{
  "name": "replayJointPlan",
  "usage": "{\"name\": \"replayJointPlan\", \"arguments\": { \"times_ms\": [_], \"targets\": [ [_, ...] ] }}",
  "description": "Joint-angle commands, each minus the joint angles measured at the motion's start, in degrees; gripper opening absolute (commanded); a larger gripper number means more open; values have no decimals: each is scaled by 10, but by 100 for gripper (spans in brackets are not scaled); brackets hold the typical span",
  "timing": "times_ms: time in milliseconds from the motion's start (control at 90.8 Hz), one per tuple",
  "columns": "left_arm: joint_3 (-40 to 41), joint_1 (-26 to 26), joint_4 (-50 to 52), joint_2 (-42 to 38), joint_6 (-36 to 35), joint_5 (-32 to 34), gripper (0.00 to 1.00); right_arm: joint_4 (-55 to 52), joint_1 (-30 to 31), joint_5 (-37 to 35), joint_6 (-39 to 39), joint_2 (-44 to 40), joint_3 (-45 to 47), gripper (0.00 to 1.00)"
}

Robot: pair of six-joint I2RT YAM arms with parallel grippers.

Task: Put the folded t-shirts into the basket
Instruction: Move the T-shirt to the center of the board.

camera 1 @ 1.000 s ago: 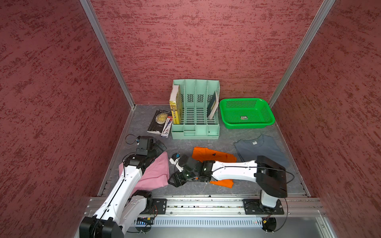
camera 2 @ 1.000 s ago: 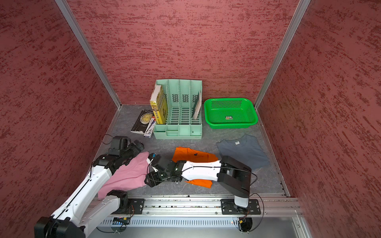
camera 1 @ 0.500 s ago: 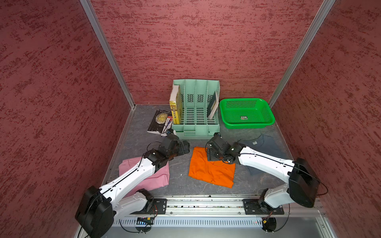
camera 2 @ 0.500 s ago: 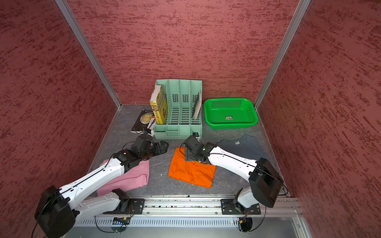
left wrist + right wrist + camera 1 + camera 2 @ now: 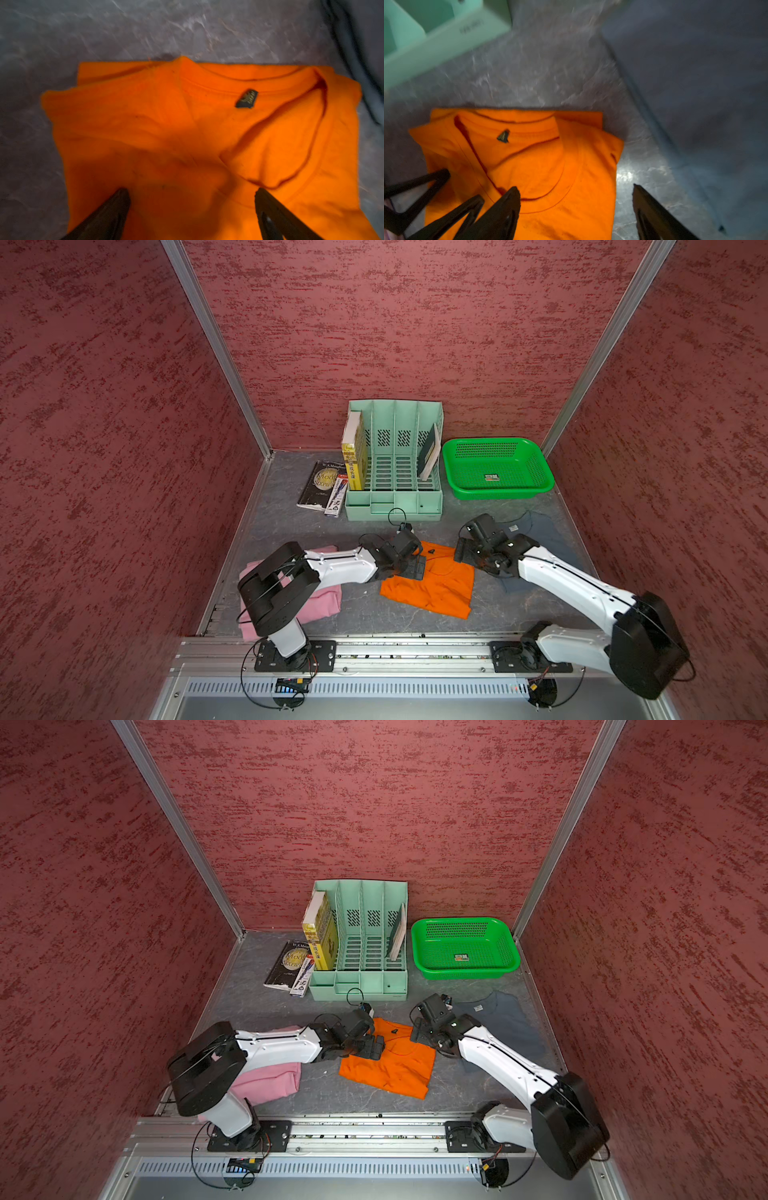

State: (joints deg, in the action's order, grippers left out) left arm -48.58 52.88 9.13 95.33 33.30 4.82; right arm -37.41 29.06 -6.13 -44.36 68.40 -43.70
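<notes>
Left wrist view: we see the left gripper with jaws spread wide above the orange t-shirt, gripping nothing. The right gripper likewise gapes at that shirt's edge (one finger over cloth, one over the table). In both top views the pink t-shirt and grey-blue t-shirt lie outside the basket, which stands at the back.

Three walls of dark red, rough-textured panel close in the space, joined at the back corners by slanting silver metal posts. The tabletop is grey with pale marbled veins. A mint-green file organizer stands at the back wall, with books lying flat beside it. A silver rail runs along the front edge. Light is even, shadows soft.
</notes>
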Motion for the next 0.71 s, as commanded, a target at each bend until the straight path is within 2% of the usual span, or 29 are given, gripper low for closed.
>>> {"name": "replayJointPlan", "arguments": {
  "times_ms": [0, 121, 176, 331, 452, 562, 694],
  "targets": [
    [35, 1, -17, 32, 80, -1, 96, -6, -59, -51, 4, -26, -8, 88],
    [61, 1, 23, 22, 156, 51, 97, 29, -125, -47, 15, -5, -12, 88],
    [79, -2, 45, 5, 187, 86, 99, 43, -147, -49, 2, 13, -13, 93],
    [160, -48, 72, -88, 245, 117, 100, 52, -212, 0, -35, 77, -1, 93],
    [229, -95, 26, -175, 227, 86, 100, 70, -246, 47, -35, 128, 29, 93],
    [233, -122, 21, -206, 187, 49, 100, 37, -258, 78, -34, 147, 50, 92],
    [211, -126, 39, -222, 144, 43, 100, -7, -258, 116, -28, 74, 100, 90]
  ]
}}
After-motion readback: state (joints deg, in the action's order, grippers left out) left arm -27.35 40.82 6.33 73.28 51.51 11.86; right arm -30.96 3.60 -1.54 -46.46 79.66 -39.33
